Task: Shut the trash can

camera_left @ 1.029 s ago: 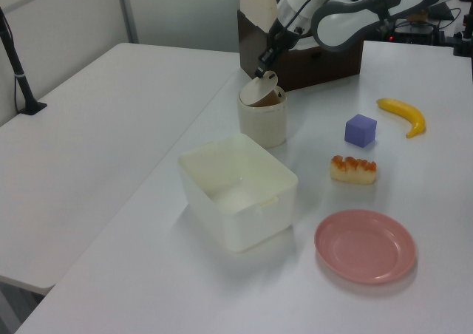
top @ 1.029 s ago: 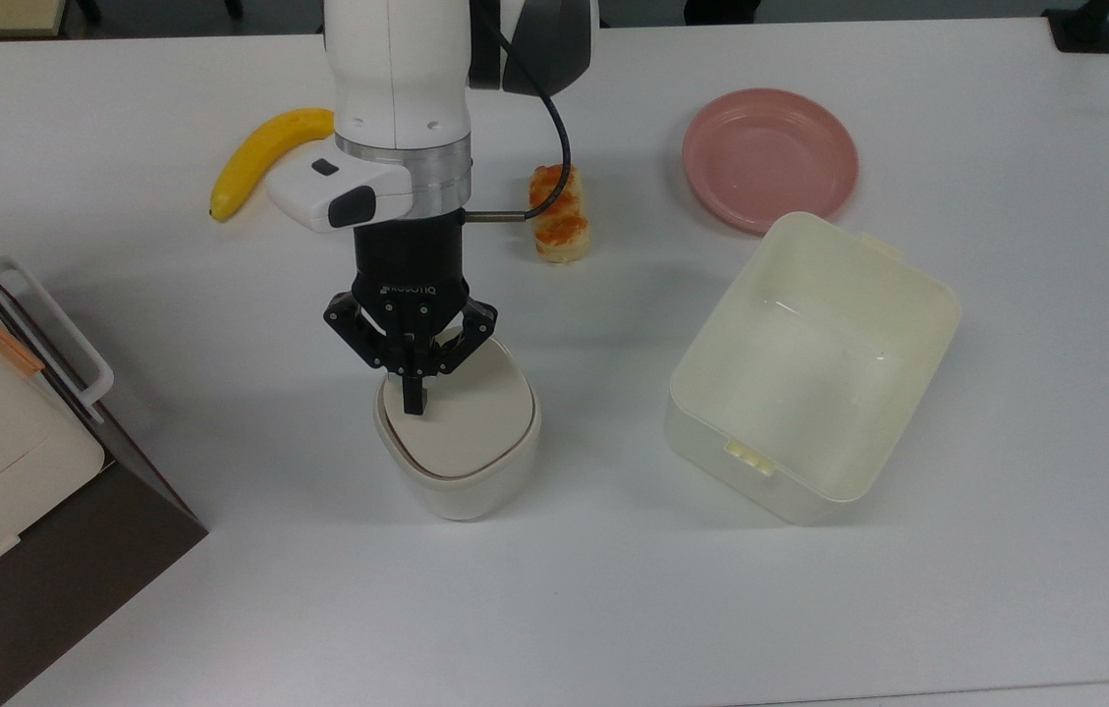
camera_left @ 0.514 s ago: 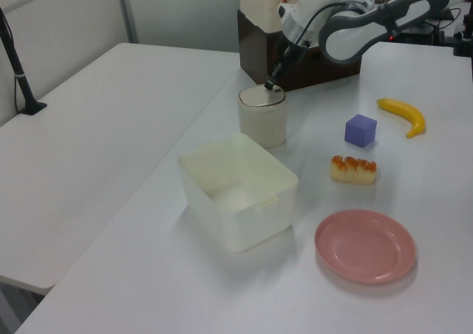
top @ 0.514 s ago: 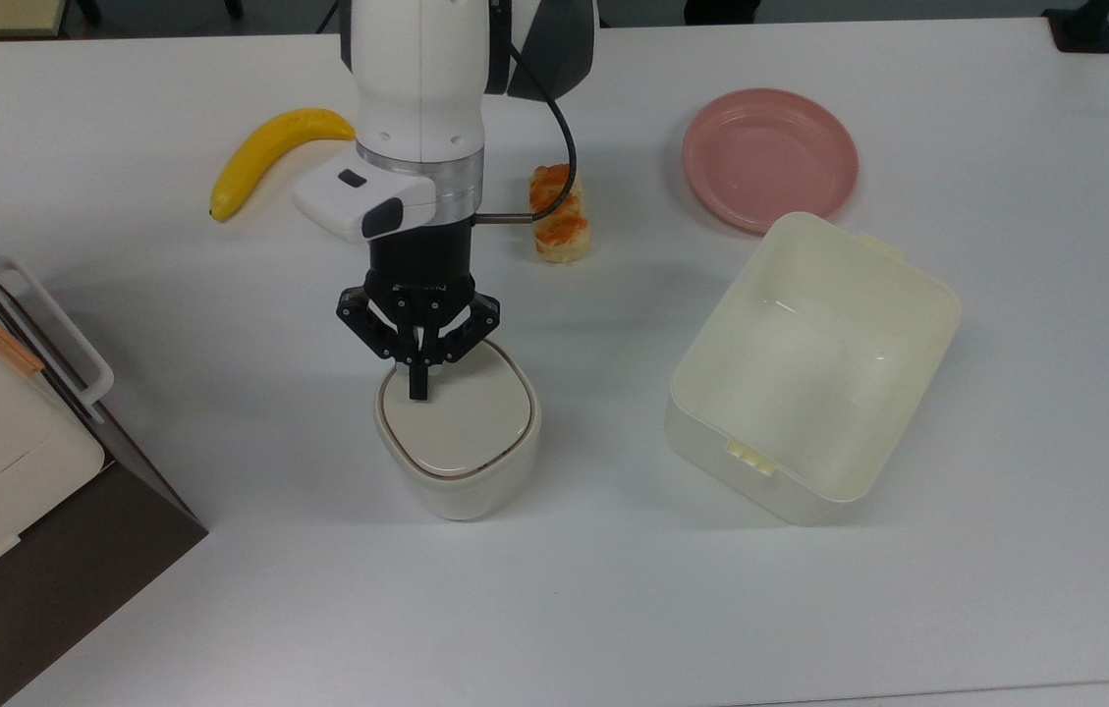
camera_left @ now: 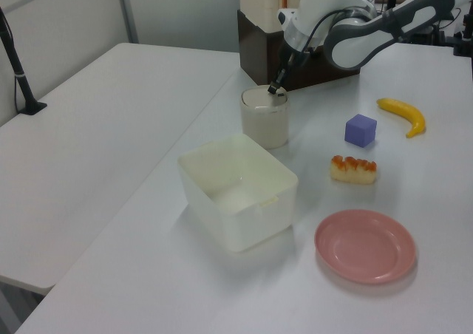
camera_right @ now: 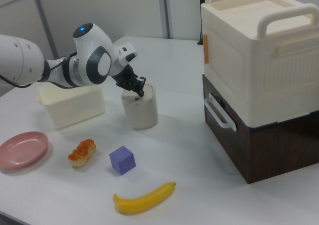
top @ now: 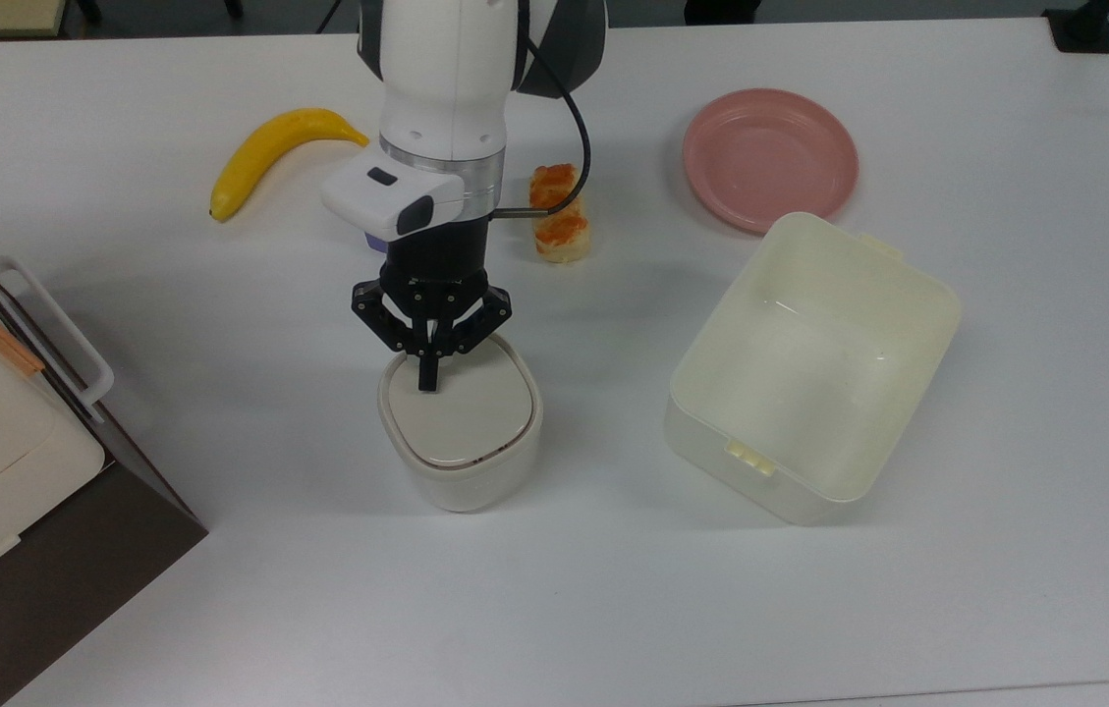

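The trash can (top: 461, 471) is a small cream-white bin standing mid-table, and its beige flap lid (top: 466, 412) lies flat in the rim. My gripper (top: 428, 379) points down with its fingers shut together, their tip resting on the lid's far edge. From the side, the gripper (camera_left: 275, 90) touches the top of the trash can (camera_left: 264, 123). The right view shows the gripper (camera_right: 141, 91) on the top of the trash can (camera_right: 140, 110) as well.
A lidless cream tub (top: 711, 442) stands to the top view's right of the can. A pink plate (top: 768, 157), a jam-topped bread piece (top: 559, 221), a banana (top: 269, 152) and a purple cube (camera_left: 361, 130) lie beyond. A cream-and-brown box stack (camera_right: 259, 75) sits at the top view's left edge.
The lid went from tilted up to flat in the rim. My gripper pushed it down while shifting slightly to the top view's right.
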{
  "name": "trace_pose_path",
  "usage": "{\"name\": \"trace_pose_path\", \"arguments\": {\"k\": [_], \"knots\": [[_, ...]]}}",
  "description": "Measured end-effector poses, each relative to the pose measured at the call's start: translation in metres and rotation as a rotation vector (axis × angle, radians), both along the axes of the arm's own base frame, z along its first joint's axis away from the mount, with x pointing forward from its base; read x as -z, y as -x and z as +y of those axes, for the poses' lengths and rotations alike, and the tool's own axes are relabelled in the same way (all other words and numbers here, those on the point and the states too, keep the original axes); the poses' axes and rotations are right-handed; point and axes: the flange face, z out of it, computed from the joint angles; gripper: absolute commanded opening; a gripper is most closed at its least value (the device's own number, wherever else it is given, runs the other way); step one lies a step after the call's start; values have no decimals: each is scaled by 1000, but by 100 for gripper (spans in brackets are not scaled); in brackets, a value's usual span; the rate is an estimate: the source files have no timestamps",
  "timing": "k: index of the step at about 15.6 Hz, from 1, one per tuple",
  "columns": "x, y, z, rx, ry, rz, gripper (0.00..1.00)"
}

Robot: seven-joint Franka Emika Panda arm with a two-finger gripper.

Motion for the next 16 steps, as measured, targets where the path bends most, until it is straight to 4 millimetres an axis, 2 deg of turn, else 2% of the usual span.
{"name": "trace_pose_path", "arguments": {"k": [6,16], "knots": [[5,5,13,-48,106,-8,0],[5,6,15,-16,106,-22,0]]}}
